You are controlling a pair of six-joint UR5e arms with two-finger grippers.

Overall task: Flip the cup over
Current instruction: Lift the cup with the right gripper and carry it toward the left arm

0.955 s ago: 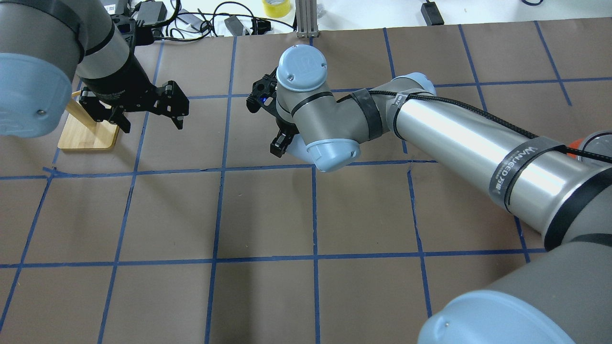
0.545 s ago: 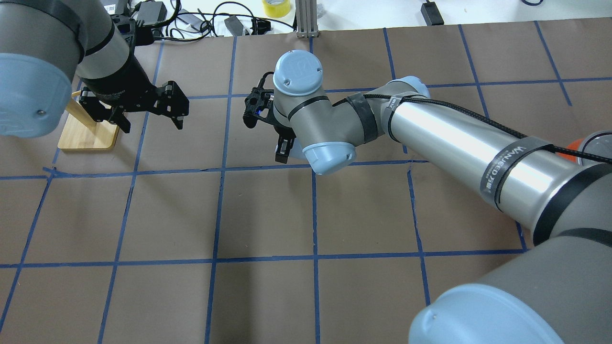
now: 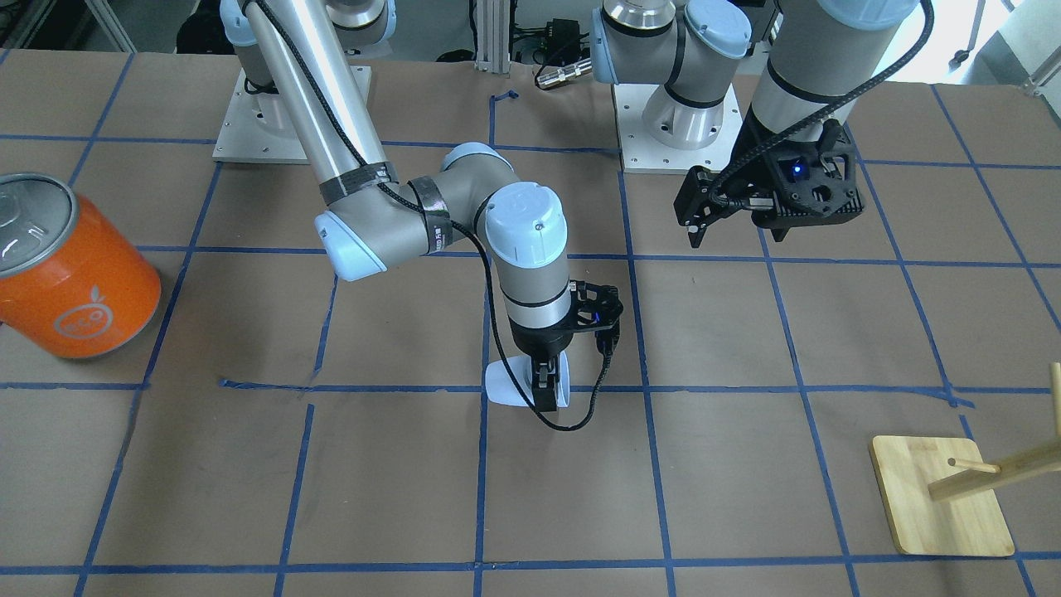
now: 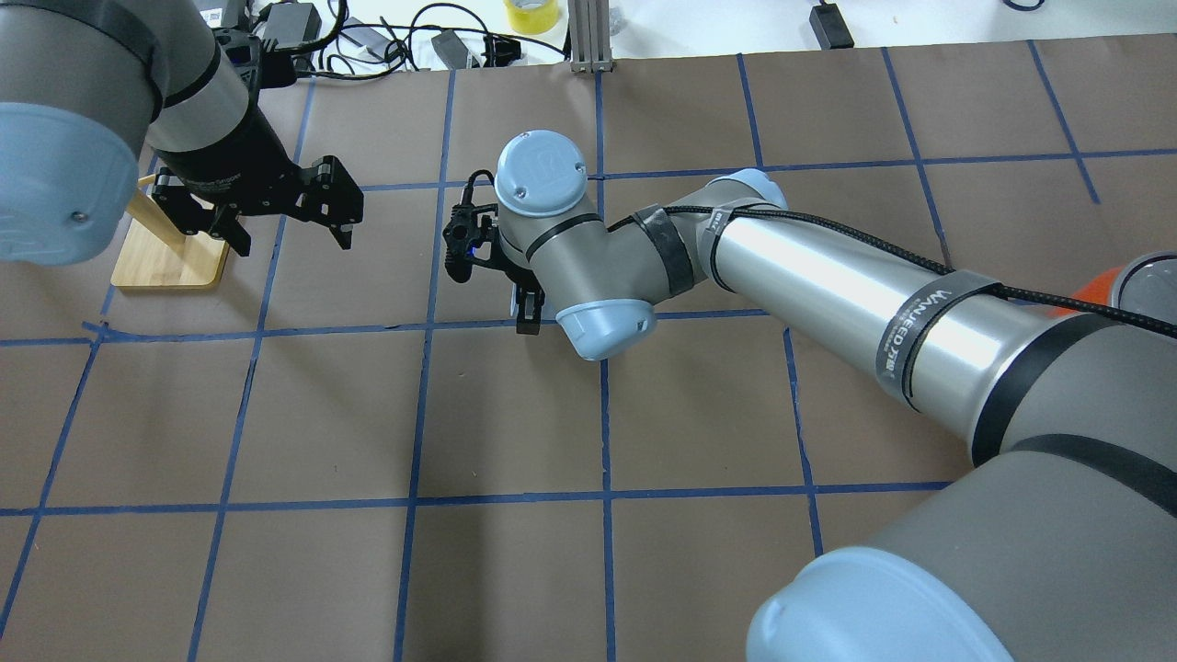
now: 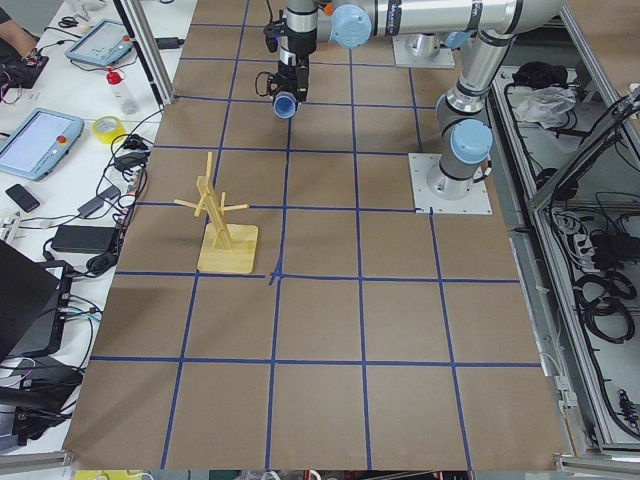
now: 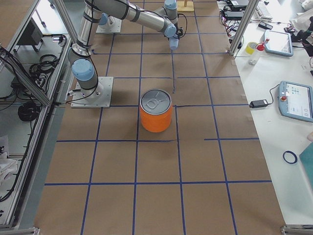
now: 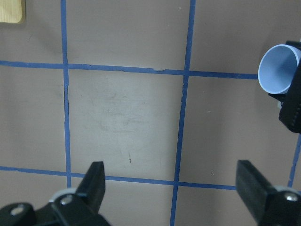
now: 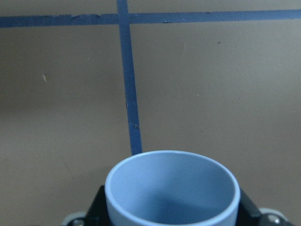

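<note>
The small pale blue-white cup (image 3: 507, 383) is held in my right gripper (image 3: 545, 391), tilted, low over the brown table near its middle. In the right wrist view the cup (image 8: 171, 188) fills the bottom edge, its open mouth facing the camera and a black finger on each side. In the overhead view my right wrist hides the cup; only the right gripper (image 4: 527, 314) shows. The left wrist view shows the cup (image 7: 278, 68) at its right edge, mouth towards the camera. My left gripper (image 4: 294, 244) hangs open and empty above the table, apart from the cup.
A large orange can (image 3: 75, 265) with a silver lid stands at the table's end on my right. A wooden peg stand (image 4: 170, 257) stands beside my left gripper. Cables and a tape roll (image 4: 531, 14) lie beyond the far edge. Blue tape lines grid the table.
My right arm has moved left in the overhead view with the cup in its gripper, and its wrist has turned. My left arm has not moved.
</note>
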